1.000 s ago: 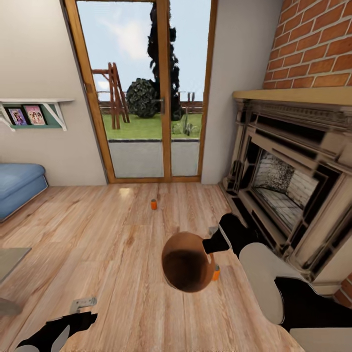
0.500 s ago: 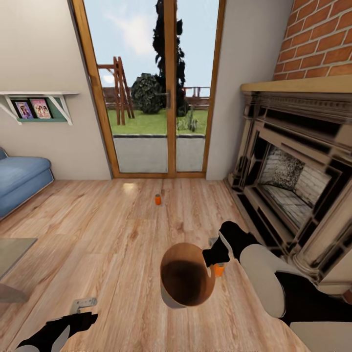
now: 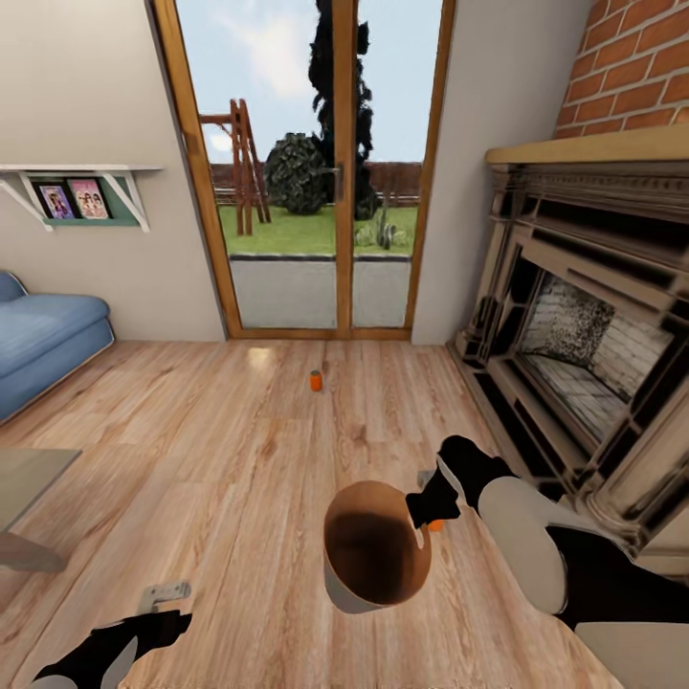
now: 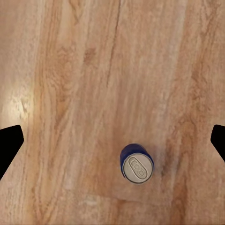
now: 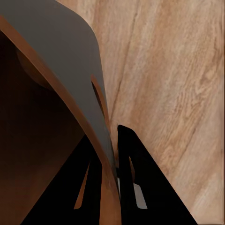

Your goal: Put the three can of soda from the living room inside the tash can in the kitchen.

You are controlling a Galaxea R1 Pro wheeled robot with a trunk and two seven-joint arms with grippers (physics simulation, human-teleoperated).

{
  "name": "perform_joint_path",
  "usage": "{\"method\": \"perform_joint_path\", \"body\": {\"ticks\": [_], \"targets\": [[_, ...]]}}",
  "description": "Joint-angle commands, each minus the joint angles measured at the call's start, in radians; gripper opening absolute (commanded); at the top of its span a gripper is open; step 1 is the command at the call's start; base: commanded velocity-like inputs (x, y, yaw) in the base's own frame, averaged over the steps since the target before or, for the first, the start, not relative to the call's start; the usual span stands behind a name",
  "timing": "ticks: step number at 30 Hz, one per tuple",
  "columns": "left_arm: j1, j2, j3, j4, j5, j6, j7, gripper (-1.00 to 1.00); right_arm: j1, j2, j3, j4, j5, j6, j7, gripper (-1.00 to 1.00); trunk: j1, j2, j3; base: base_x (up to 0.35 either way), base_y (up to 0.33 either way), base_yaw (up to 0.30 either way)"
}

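My right gripper [image 3: 421,505] is shut on the rim of the tash can [image 3: 371,555], a grey bucket with a brown inside, holding it just above the wood floor. In the right wrist view its fingers [image 5: 136,183] pinch the tash can wall [image 5: 61,61] beside the slot handle. One orange can of soda [image 3: 315,380] stands on the floor near the glass doors. Another orange can of soda [image 3: 435,524] peeks out behind my right gripper. A dark blue can of soda [image 4: 136,164] stands upright on the floor under my open left gripper [image 4: 112,140], which sits low at the left [image 3: 161,598].
A brick fireplace [image 3: 574,364] fills the right side. Wood-framed glass doors [image 3: 325,191] are straight ahead. A blue sofa [image 3: 48,335] and the corner of a low table [image 3: 24,498] are at the left, with a wall shelf [image 3: 77,191] above.
The head view has swung left, so the room has shifted right in the picture. The tash can has turned more upright in my right gripper and hides more of the near orange can.
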State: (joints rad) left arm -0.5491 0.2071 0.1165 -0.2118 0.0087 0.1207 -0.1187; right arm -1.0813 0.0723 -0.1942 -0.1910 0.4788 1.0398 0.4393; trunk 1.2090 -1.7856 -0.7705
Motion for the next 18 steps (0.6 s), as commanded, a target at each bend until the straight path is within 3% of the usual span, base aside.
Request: {"method": "perform_joint_path", "body": {"ticks": [1, 9, 18], "targets": [[0.0, 0.0, 0.0, 0.0, 0.0, -0.002, 0.0, 1.0, 0.0, -0.002, -0.017, 0.001, -0.046, 0.007, 0.005, -1.0, 0.004, -0.007, -0.005, 0.0, 0.0, 0.078], [0.0, 0.0, 0.0, 0.0, -0.001, -0.008, -0.001, 1.0, 0.0, -0.023, -0.016, 0.001, -0.045, 0.007, 0.002, -1.0, 0.035, -0.063, -0.037, 0.0, 0.0, 0.043], [0.0, -0.007, -0.001, 0.0, -0.001, -0.011, -0.001, 1.0, 0.001, -0.103, -0.015, 0.029, -0.044, 0.007, 0.001, -1.0, 0.069, -0.126, -0.074, 0.0, 0.0, 0.053]]}}
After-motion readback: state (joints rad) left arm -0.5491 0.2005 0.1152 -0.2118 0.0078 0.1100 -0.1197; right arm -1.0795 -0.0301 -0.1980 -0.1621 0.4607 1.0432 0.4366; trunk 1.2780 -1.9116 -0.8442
